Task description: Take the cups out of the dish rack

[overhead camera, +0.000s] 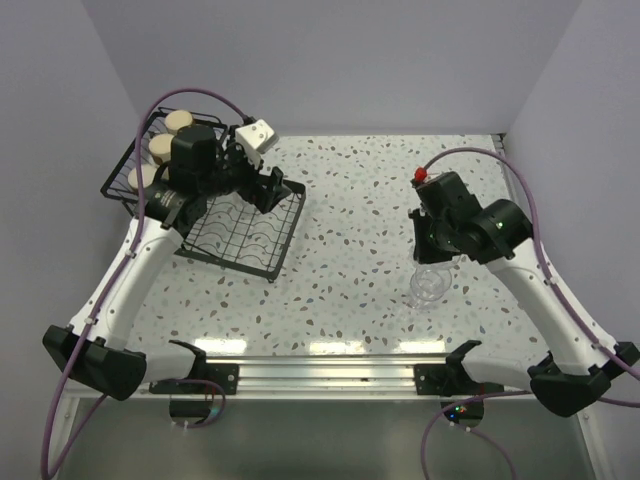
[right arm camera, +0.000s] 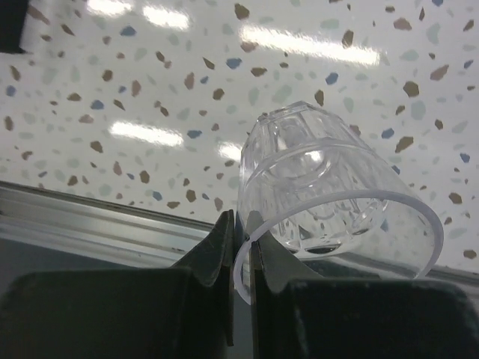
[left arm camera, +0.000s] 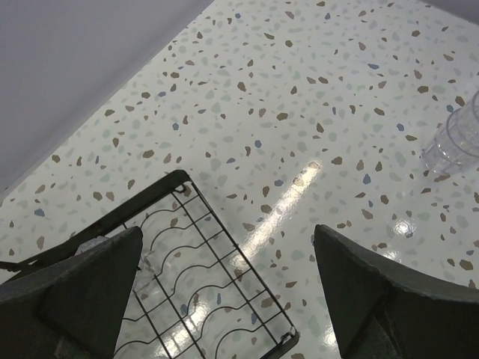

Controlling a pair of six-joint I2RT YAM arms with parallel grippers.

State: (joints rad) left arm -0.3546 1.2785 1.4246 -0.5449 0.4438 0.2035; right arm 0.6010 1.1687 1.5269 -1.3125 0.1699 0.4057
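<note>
The black wire dish rack [overhead camera: 250, 240] stands at the far left, and its raised basket holds three cream cups [overhead camera: 160, 148]. My left gripper [overhead camera: 256, 172] hovers open over the flat tray's right part. In the left wrist view its fingers [left arm camera: 82, 292] stand wide apart over the tray's corner [left arm camera: 202, 262], with nothing between them. My right gripper [overhead camera: 436, 258] is shut on the rim of a clear ribbed cup [overhead camera: 429, 285] on the right. In the right wrist view that gripper [right arm camera: 241, 232] pinches the rim of the tilted cup [right arm camera: 329, 187]. Whether the cup touches the table I cannot tell.
The speckled table [overhead camera: 350, 200] lies between the rack and the right arm. An aluminium rail [overhead camera: 320, 350] runs along the near edge, just in front of the held cup. Walls close in the back and both sides. From the left wrist the clear cup [left arm camera: 456, 138] shows far right.
</note>
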